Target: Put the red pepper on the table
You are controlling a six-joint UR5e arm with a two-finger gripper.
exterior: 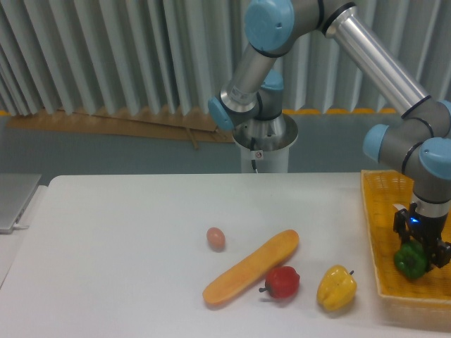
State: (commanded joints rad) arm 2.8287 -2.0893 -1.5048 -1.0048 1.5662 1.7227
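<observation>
The red pepper [283,282] lies on the white table [127,239], near the front, touching the end of a long orange squash [251,267]. My gripper [416,255] is far to its right, over the yellow basket [386,232]. Its fingers are shut on a green bell pepper [410,261], which hangs just above the basket floor. Nothing covers the red pepper.
A yellow bell pepper [336,287] sits right of the red pepper. A small brown egg [215,238] lies to the left of the squash. The arm's base [265,144] stands behind the table's far edge. A grey object [14,201] is at the left edge.
</observation>
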